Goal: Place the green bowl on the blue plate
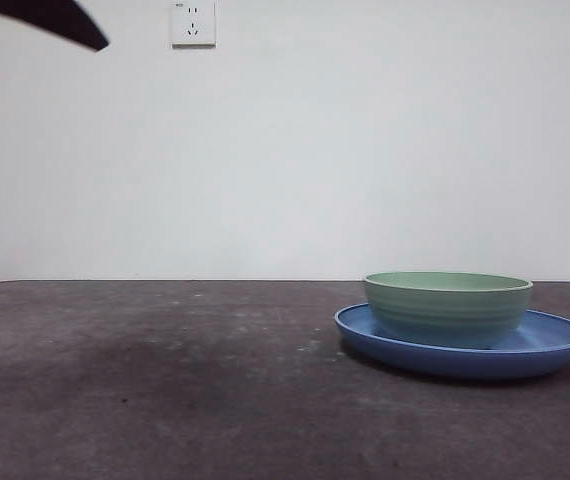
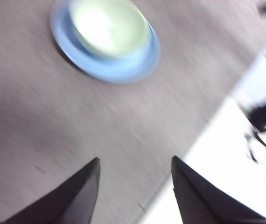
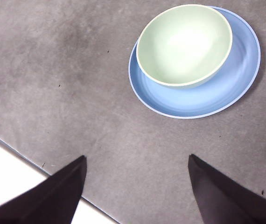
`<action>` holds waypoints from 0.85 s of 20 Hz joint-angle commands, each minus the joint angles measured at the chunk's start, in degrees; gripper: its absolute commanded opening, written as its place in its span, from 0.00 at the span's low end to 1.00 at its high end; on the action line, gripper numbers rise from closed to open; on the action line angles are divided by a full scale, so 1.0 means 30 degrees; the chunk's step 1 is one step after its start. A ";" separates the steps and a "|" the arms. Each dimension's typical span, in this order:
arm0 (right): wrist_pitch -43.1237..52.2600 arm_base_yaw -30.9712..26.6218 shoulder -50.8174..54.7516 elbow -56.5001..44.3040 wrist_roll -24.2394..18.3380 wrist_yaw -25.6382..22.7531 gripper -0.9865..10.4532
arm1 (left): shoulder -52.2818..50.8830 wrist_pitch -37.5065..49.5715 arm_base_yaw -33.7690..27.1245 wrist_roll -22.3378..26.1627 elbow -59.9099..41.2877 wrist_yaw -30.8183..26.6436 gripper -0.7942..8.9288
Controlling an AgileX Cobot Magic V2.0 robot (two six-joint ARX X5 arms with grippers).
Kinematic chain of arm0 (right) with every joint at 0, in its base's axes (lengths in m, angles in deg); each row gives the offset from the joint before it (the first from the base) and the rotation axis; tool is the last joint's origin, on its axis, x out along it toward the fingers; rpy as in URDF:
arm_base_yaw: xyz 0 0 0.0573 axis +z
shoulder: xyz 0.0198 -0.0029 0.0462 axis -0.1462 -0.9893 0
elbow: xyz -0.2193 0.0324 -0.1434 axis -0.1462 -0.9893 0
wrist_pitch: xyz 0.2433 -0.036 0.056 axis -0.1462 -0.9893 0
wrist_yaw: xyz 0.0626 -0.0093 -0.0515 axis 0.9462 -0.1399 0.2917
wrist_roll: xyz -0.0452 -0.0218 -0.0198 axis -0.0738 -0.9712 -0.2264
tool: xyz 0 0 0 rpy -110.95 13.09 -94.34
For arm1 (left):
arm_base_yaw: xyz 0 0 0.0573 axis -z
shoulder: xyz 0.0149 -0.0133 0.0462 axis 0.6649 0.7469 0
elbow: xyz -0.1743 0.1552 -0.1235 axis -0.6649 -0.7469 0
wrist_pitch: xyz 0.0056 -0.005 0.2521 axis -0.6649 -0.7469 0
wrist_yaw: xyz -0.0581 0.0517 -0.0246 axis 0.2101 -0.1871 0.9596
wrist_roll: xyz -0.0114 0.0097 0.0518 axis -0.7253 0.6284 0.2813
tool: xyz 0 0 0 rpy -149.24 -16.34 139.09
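The left wrist view is smeared with blur, so the green bowl (image 2: 109,27) and blue plate (image 2: 106,71) show there only as soft shapes. In the front view one arm appears merely as a black tip (image 1: 53,20) at a top corner. The ridged, pale-rimmed bowl (image 1: 448,306) sits upright on the glossy, shallow plate (image 1: 555,345), off-centre, on the mottled grey table (image 1: 165,390). Left gripper (image 2: 134,163) and right gripper (image 3: 136,161) both gape, empty, well apart from the dishes. A wall socket (image 1: 193,22) is visible.

Green bowl (image 1: 447,305): pale mint, faint horizontal ridges, lighter rim. Blue plate (image 1: 555,345): glossy medium blue. Table (image 1: 165,380): mottled dark grey. Wall (image 1: 365,150): white.
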 commanded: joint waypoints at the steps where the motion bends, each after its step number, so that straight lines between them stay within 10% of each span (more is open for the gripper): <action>1: 0.0138 0.0066 -0.0102 0.0372 0.0153 0.0029 0.39 | -0.0313 0.0189 0.0131 0.0437 0.0044 0.1282 0.34; 8: 0.0138 0.0066 -0.0109 0.0372 0.0430 -0.0073 0.39 | -0.0437 0.0415 0.0131 0.0430 0.0044 0.1639 0.34; 17: 0.2499 -0.0022 -0.0947 0.0372 0.3169 -0.5115 0.39 | -0.0437 0.0423 0.0131 0.0423 0.0044 0.1639 0.34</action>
